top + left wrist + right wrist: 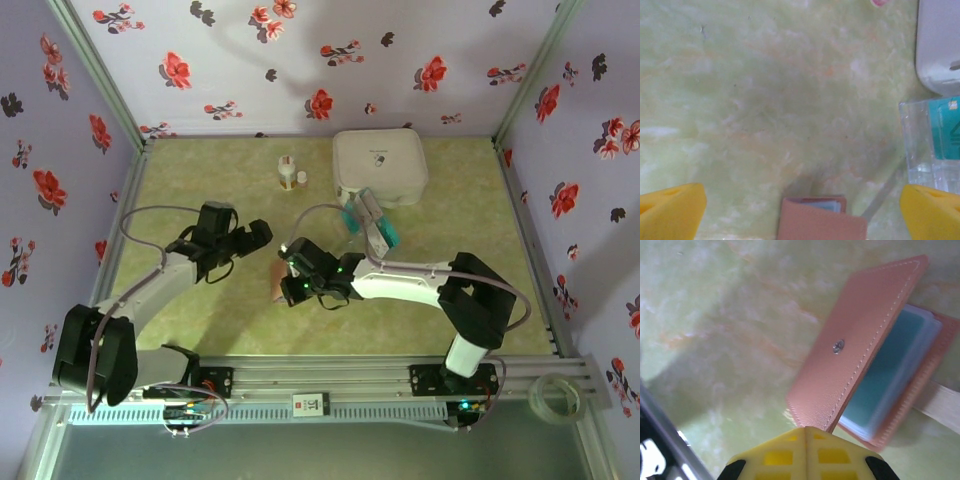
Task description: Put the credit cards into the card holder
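- The right gripper [805, 434] has its two yellow fingers pressed flat together, at the bottom centre of the right wrist view.
- Their tips lie just beside the near corner of the card holder's raised cover. Whether they pinch that edge cannot be told.
- The card holder [855, 340], a small flat salmon-pink leather-like folding wallet, fills the right half of that view. It lies on the pale green marbled table top [715, 315].
- Its stitched cover, with a small metal snap [839, 345] at the middle, stands tilted up. Teal-blue sleeves show in the gap between the two flaps.
- A pale strap [940, 401] sticks out from under the wallet at the right edge of the frame.
- The left gripper [260, 237] has its fingers spread wide apart, with nothing between them. In the left wrist view the yellow fingertips [670, 212] sit in the two bottom corners, with the wallet at bottom centre.
- The credit cards [946, 132], thin and teal, lie in a clear plastic case at the right edge of the left wrist view, well apart from the wallet.
- From above, that case sits just below the big white square box [380, 165] in the upper middle of the frame.
- A small pale bottle [288, 174] stands left of the box.
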